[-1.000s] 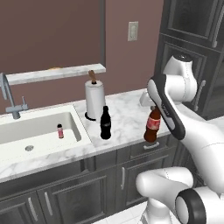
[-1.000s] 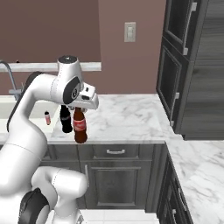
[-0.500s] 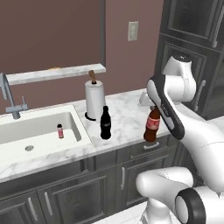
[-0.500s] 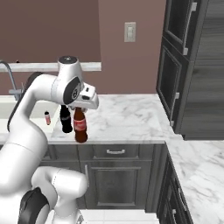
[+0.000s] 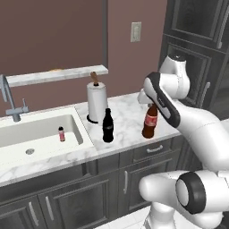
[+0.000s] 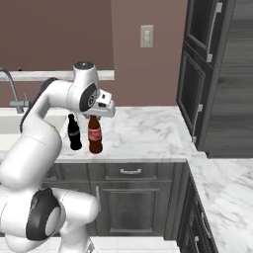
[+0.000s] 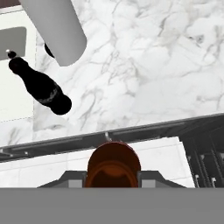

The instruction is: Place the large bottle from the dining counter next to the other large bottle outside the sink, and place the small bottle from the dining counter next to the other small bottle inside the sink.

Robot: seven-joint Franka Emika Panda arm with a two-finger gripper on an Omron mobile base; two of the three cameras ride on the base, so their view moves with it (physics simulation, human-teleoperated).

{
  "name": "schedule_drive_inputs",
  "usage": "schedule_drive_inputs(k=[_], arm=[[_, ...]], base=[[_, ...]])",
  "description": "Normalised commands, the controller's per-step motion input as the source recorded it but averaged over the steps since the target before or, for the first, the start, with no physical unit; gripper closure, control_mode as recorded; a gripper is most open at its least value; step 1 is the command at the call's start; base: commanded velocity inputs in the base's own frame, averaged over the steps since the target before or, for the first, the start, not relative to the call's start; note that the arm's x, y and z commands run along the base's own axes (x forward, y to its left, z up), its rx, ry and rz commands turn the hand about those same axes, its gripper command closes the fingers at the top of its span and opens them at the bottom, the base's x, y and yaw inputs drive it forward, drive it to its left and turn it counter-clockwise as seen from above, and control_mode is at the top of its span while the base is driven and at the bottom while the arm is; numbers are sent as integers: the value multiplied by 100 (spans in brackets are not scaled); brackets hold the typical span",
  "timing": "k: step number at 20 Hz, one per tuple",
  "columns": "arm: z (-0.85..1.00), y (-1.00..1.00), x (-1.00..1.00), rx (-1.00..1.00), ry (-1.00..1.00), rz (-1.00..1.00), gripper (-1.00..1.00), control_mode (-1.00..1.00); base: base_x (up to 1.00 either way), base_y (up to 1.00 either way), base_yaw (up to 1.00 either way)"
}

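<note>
The large bottle (image 5: pixel 150 120) (image 6: pixel 95 136), brown with a red label, is upright in the air just in front of the marbled counter, and my gripper (image 5: pixel 151 105) (image 6: pixel 94 117) is shut on its neck. From the hand view I look down on its shoulder (image 7: pixel 113 164) between the fingers. Its base does not touch the counter. The other large bottle (image 5: pixel 108 126) (image 6: pixel 74 132) (image 7: pixel 43 89), near-black, stands a short way to its left, between it and the sink (image 5: pixel 40 130). A small pink-red bottle (image 5: pixel 61 133) stands inside the sink. The dining counter is out of view.
A paper towel roll (image 5: pixel 97 102) (image 7: pixel 57 26) stands behind the black bottle. The steel tap (image 5: pixel 9 100) (image 6: pixel 12 91) rises at the sink's far left. A marbled ledge (image 5: pixel 53 75) runs along the wall. Tall dark cabinets (image 5: pixel 197 58) (image 6: pixel 217 74) close off the right.
The held brown bottle has shifted a little nearer to the counter's front edge, toward the wall. The black bottle and the small bottle in the sink have stayed put.
</note>
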Motion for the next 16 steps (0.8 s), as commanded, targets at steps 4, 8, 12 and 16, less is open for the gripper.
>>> schedule_drive_inputs(k=[4, 8, 12, 16], arm=[[-11, 41, 35, 0, 3, 0, 100, -100], [-12, 27, 51, 0, 5, 0, 100, -100], [-14, 7, 66, 0, 3, 0, 100, -100], [-11, 0, 62, 0, 1, 0, 100, -100]], base=[[0, 0, 0], [0, 0, 0], [0, 0, 0], [0, 0, 0]])
